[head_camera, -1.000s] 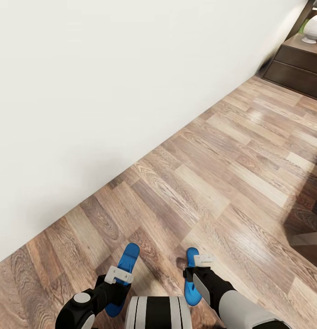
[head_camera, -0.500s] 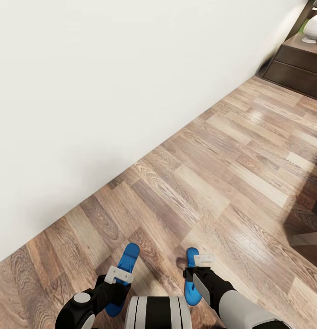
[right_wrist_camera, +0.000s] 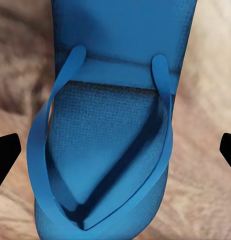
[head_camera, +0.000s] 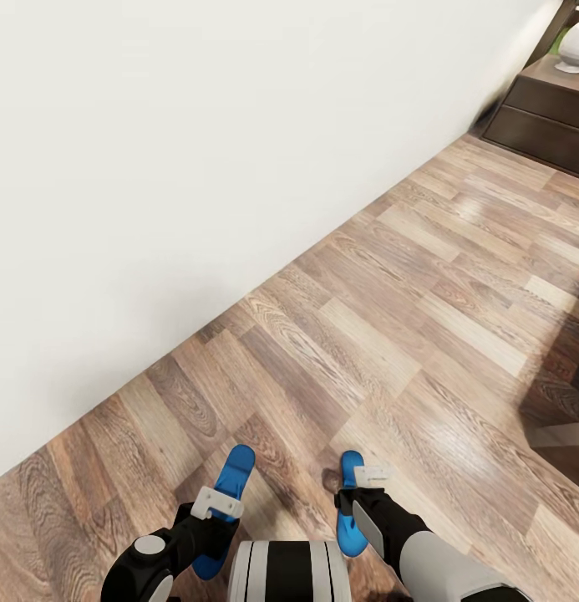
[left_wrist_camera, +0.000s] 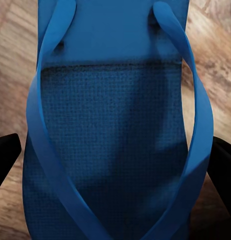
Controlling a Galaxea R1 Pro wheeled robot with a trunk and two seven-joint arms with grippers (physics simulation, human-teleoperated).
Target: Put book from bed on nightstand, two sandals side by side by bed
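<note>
Left gripper [head_camera: 215,504] clamped on one blue sandal [head_camera: 226,508], right gripper [head_camera: 366,485] open around the other sandal [head_camera: 350,504]; the left one held low over the wood-plank floor [head_camera: 389,334], the right one lying on it, toes backward, well apart. White wall [head_camera: 197,150] alongside. Nightstand [head_camera: 548,117] far ahead at right, white lamp base [head_camera: 571,52] on top.

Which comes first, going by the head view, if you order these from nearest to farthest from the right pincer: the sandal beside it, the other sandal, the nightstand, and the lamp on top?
1. Right sandal, at the right pincer itself.
2. Left sandal, across the trunk, at the left pincer.
3. Nightstand, far upper right by the wall.
4. White lamp on top of it, slightly beyond.
</note>
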